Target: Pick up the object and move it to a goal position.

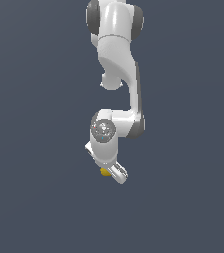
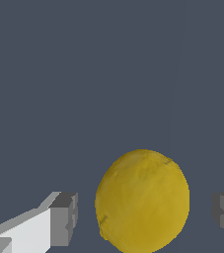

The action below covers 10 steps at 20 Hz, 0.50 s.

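Straddling the lemon (image 2: 142, 200), my gripper (image 2: 145, 215) stands open, pads clear; closing, lifting and transfer remain.

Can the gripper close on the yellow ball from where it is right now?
Probably yes. In the wrist view the yellow ball sits between the two fingers of the gripper, with gaps showing on both sides and nothing in between. The exterior view mostly hides the ball behind the hand.

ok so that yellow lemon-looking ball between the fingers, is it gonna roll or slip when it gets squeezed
The lemon-like ball is roundish, so it would probably roll if nudged off-centre. Its skin looks slightly bumpy, which may help grip. The end effector has flat fingers standing apart from it on both sides, so contact patches will likely be small; it could squirt out.
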{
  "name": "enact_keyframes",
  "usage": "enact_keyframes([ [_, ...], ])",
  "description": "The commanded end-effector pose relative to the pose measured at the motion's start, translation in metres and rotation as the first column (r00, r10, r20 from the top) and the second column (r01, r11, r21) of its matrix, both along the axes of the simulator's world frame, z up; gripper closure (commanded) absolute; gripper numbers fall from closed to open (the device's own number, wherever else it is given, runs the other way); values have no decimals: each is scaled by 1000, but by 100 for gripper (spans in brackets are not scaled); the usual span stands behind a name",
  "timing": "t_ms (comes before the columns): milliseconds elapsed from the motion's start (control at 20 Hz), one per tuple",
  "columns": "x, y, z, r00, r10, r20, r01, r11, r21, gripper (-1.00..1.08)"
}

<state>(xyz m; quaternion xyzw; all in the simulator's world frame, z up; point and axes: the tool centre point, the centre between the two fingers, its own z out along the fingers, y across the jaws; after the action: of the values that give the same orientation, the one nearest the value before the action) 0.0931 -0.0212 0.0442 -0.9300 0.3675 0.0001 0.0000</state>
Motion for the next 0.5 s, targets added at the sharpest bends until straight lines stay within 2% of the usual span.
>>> enact_keyframes([
  [0,0,0,-12,1000,-1,0,1,1000,0,-92],
  [300,1,0,-16,1000,-1,0,1,1000,0,-92],
  [350,1,0,-16,1000,-1,0,1,1000,0,108],
  [450,1,0,-16,1000,-1,0,1,1000,0,108],
])
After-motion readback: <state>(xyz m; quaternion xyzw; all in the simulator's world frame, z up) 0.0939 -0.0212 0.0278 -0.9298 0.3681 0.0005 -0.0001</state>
